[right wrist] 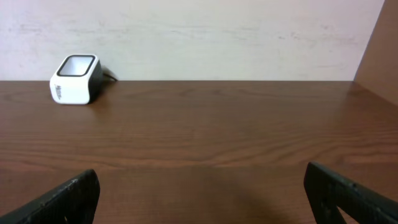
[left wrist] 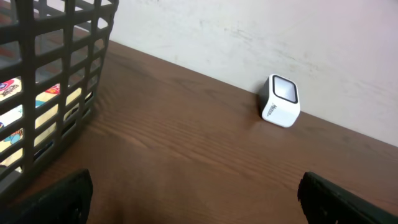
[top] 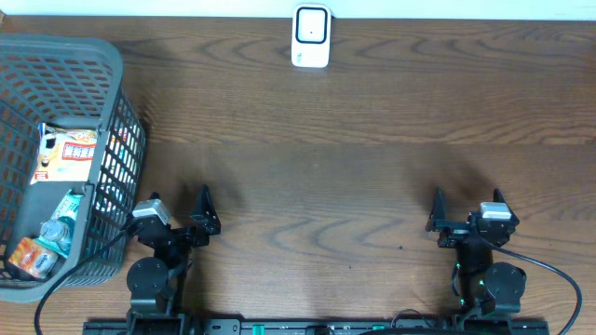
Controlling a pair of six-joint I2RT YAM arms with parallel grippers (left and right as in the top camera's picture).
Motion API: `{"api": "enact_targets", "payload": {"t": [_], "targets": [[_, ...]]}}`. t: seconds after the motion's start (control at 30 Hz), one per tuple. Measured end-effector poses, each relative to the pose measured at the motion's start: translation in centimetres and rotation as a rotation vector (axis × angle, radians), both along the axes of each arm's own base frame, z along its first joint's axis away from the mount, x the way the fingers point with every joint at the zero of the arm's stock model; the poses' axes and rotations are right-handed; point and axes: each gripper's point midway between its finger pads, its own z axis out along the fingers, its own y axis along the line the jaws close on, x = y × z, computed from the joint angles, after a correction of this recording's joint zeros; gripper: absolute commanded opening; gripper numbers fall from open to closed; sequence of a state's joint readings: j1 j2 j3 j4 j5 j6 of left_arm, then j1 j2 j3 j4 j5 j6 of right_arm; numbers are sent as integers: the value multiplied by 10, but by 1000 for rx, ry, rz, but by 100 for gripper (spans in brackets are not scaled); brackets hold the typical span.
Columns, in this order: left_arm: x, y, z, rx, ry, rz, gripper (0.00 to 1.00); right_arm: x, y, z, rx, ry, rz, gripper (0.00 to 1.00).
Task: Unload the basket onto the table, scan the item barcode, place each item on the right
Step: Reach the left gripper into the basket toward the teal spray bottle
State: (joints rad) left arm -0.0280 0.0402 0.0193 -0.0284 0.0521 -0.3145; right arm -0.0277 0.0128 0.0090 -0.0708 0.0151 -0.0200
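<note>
A dark brown wooden table (top: 317,140) is seen from above, with two black robot arms mounted along its near edge. The left gripper (top: 180,207) is held well above the table at the near left, its two fingers spread wide apart with nothing between them. The right gripper (top: 466,210) sits in a matching pose at the near right, also spread wide and holding nothing. In each wrist view, the two dark fingertips appear at the bottom corners with only bare wood between them.

A small white barcode scanner (top: 310,35) with a dark-framed window stands at the far edge of the table, near the middle, against a pale wall (right wrist: 217,31). It is well apart from both grippers.

A grey plastic basket (top: 65,51) with slotted sides sits at the left edge of the table, just beside the left arm. The items to be scanned lie inside it: a flat printed packet (top: 73,154) with orange and white markings, a teal-wrapped packet (top: 63,216) nearer the robot, and an orange packet (top: 33,258) in the near corner. No barcode can be made out on any of them.
</note>
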Motion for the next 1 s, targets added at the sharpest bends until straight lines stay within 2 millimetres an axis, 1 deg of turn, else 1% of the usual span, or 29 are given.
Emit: {"api": "enact_targets", "payload": {"t": [0.07,0.23,0.3,0.4,0.43,0.47,0.57,0.63,0.73,0.8,0.93,0.97,1.0], "targets": [[0,-2,2,-2,-7,-11,98,0,0,0,0,0,0,99],[-1,-15,6,-12,-8,-89,98,0,0,0,0,0,0,99],[-2,-20,18,-15,-10,-115,98,0,0,0,0,0,0,99],[-5,-23,49,-16,-19,-133,98,0,0,0,0,0,0,99],[-7,-24,70,-17,-17,-141,98,0,0,0,0,0,0,99],[-7,-24,74,-17,-18,-142,98,0,0,0,0,0,0,99],[-5,-26,103,-8,20,-152,98,0,0,0,0,-1,1,99],[-3,-26,117,0,75,-155,98,0,0,0,0,0,0,99],[2,-25,147,5,166,-151,98,0,0,0,0,0,1,99],[1,-20,165,11,250,-121,98,0,0,0,0,1,1,99],[6,-8,226,107,292,-74,98,0,0,0,0,1,0,99],[7,-7,240,139,288,-76,98,0,0,0,0,1,0,99],[7,-5,248,162,299,-75,98,0,0,0,0,0,0,99]]}}
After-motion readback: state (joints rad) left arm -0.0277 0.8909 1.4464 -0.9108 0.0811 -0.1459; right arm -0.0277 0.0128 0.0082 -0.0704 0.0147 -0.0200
